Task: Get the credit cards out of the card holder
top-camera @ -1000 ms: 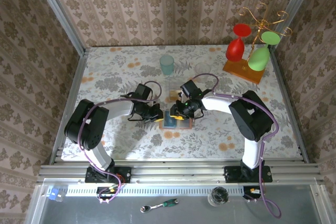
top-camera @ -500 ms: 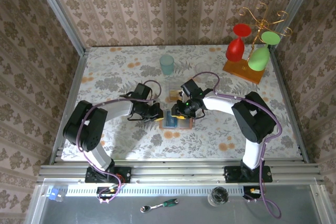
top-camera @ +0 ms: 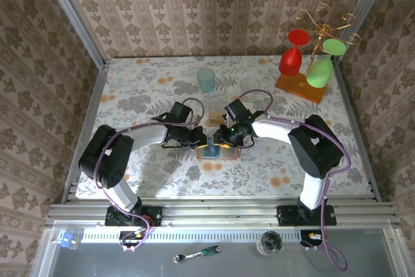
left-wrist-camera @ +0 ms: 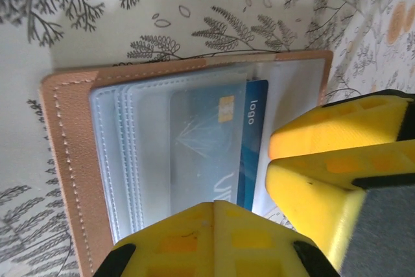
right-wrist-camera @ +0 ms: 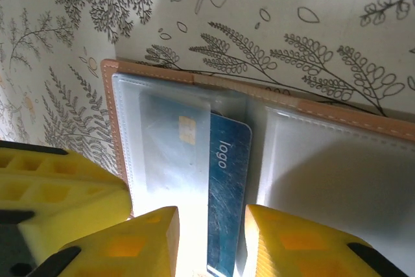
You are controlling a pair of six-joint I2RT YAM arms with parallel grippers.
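- Left tool [left-wrist-camera: 214, 225]: pressed together, at the holder's [left-wrist-camera: 68, 160] edge.
- Right tool [right-wrist-camera: 211, 241]: part spread, straddling the blue card [right-wrist-camera: 228, 180] (partly out of its sleeve).

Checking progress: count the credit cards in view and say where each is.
2. A blue card sits half out of its sleeve in the open card holder; an orange-tan card appears to lie just beyond it. Sleeves may hide more.

Beige damask-papered walls [top-camera: 214, 4] around a floral-clothed table [top-camera: 142, 82], aluminium rail [top-camera: 220, 212] along its near edge
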